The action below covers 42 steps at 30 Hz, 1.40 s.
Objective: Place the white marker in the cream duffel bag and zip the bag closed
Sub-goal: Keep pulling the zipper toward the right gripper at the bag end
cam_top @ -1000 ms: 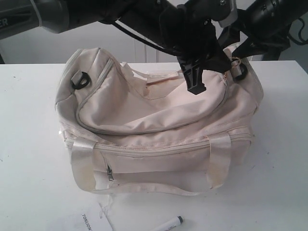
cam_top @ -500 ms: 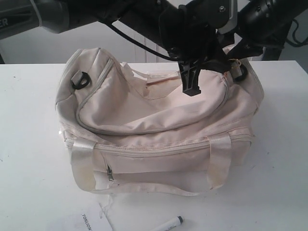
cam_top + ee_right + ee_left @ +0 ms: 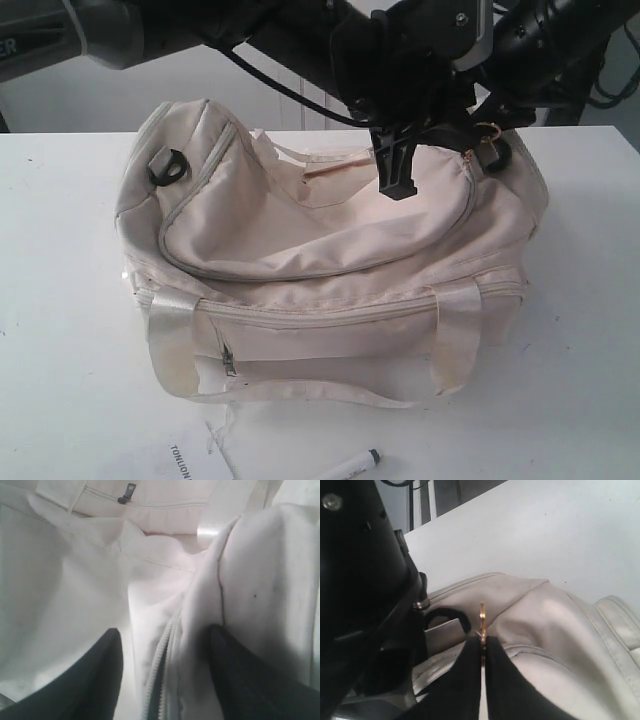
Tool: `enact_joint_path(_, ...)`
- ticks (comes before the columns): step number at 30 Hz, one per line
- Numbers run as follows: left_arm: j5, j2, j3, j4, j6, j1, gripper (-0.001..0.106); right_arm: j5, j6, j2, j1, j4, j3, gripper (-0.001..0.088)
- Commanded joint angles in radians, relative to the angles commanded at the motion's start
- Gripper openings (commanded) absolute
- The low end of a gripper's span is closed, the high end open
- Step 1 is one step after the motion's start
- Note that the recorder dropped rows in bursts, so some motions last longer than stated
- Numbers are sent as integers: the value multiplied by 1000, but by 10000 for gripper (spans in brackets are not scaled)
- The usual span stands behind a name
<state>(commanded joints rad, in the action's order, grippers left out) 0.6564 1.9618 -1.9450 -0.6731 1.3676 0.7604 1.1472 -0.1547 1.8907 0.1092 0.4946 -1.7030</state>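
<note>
Fabric of the cream duffel bag (image 3: 330, 250) was straddled by the widely spread right jaws, apparently for bracing, and its gold zipper pull (image 3: 482, 612) pinched by the closed left jaws, though the white marker (image 3: 352, 466) was seen outside on the table (image 3: 60, 300).

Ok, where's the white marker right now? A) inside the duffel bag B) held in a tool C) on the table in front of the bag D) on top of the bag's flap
C: the white marker lies on the table in front of the cream duffel bag, beside the paper tag.
</note>
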Motion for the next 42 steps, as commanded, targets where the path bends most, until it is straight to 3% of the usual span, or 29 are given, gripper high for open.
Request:
enact_joint_path(10, -10, 0, 0, 0, 1, 0, 0, 30, 0, 20, 0, 2, 0, 476)
enact_joint_path(12, -10, 0, 0, 0, 1, 0, 0, 32, 0, 20, 0, 2, 0, 392)
enact_joint_path(18, -9, 0, 0, 0, -4, 0, 0, 27, 0, 20, 0, 2, 0, 1)
enact_joint_path(28, 4, 0, 0, 0, -7, 0, 0, -46, 6, 12, 0, 49, 0, 0)
enact_joint_path(42, 178, 0, 0, 0, -105, 0, 0, -106, 46, 5, -10, 78, 0, 0)
